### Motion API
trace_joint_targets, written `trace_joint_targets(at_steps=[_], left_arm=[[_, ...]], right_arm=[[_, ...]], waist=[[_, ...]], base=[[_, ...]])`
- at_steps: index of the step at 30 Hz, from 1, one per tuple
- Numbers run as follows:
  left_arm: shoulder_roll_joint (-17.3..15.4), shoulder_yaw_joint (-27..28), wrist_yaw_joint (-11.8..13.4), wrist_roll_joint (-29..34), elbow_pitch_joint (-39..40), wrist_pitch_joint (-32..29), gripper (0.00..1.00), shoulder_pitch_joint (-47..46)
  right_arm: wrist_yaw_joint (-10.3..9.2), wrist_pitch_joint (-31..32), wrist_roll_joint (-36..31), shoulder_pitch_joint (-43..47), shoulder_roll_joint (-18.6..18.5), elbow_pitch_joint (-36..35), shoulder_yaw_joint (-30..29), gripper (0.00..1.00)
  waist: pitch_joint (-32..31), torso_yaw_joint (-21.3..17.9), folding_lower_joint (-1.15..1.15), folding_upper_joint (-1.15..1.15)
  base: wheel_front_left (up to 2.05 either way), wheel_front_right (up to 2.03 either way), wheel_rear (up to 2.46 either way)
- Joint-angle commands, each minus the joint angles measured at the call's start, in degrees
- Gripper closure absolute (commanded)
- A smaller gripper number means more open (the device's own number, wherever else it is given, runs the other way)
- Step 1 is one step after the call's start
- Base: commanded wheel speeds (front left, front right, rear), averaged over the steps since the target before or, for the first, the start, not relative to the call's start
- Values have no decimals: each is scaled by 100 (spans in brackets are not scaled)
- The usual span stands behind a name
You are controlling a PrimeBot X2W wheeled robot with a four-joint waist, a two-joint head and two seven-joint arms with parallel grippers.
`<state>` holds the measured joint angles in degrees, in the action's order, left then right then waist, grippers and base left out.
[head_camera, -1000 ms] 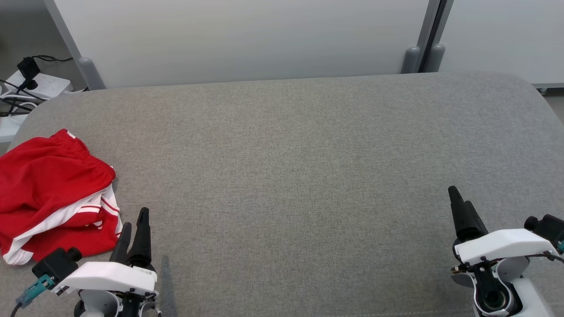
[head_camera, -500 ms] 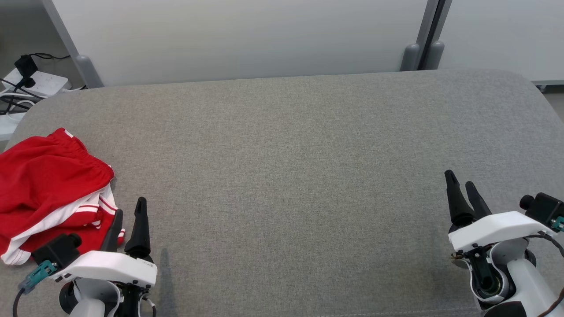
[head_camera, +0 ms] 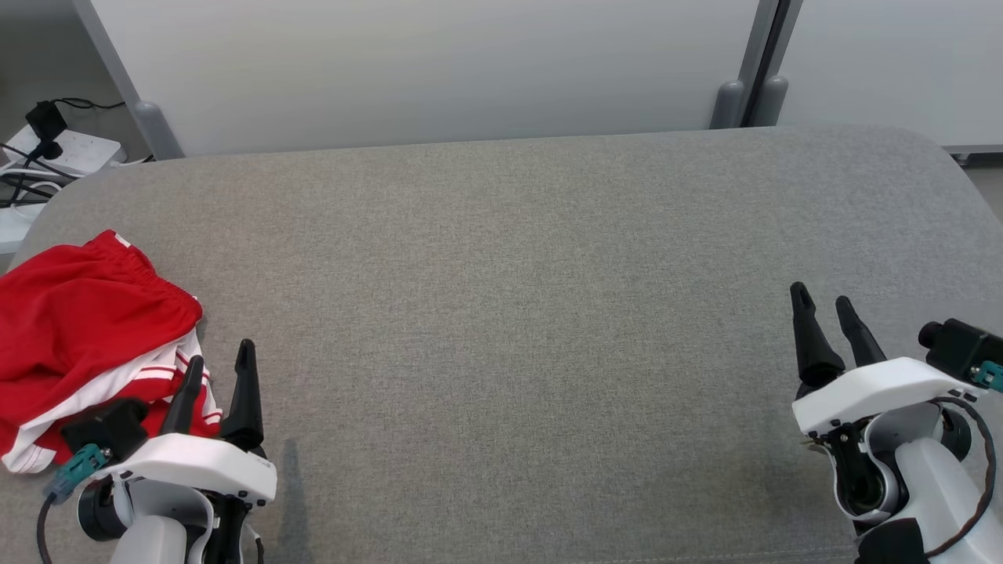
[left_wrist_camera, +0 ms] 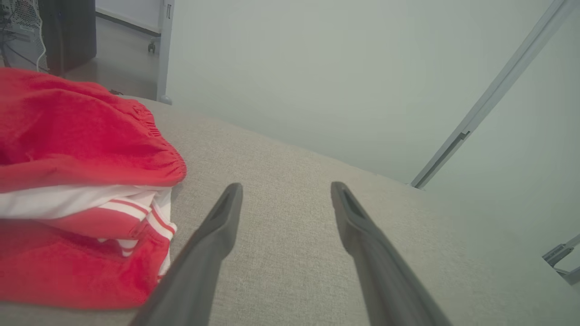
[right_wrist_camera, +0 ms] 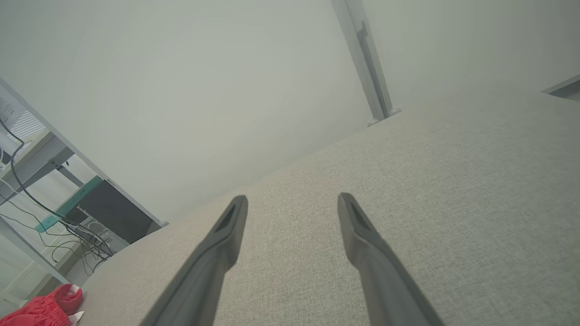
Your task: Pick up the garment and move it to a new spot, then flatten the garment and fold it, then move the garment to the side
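The red garment (head_camera: 86,329) is lying crumpled at the lower left of the surface (head_camera: 509,274), beside the open, empty left gripper (head_camera: 219,358). The right gripper (head_camera: 822,298) is gaping too. Pinching only one layer is probably risking a slipping, bunched lift.

- You have lots of open room on the grey desk (head_camera: 517,274), from the middle all the way to the right side.
- The red garment (head_camera: 86,313) sits in a pile at the left edge, just beside your left fingers (head_camera: 244,392).
- A white wall (head_camera: 431,70) and grey posts (head_camera: 733,102) stand right behind the desk's back edge.
- Plugs and cables (head_camera: 47,149) lie past the back left corner.
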<state>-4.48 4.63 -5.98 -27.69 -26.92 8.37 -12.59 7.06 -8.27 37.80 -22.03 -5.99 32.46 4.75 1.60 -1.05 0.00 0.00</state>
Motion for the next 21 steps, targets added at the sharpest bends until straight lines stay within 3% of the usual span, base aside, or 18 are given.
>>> trace_joint_targets(at_steps=[1,21], left_arm=[[-128,152,31,181,104,94,0,-372],[-221,206,125,1647,-107,431,0,-609]], right_arm=[[35,-104,-176,-305,-79,-95,132,0],[40,-441,-1444,-698,-179,234,325,0]], waist=[[-1,-2,0,0],[-28,-22,0,0]], base=[[0,0,0],[0,0,0]])
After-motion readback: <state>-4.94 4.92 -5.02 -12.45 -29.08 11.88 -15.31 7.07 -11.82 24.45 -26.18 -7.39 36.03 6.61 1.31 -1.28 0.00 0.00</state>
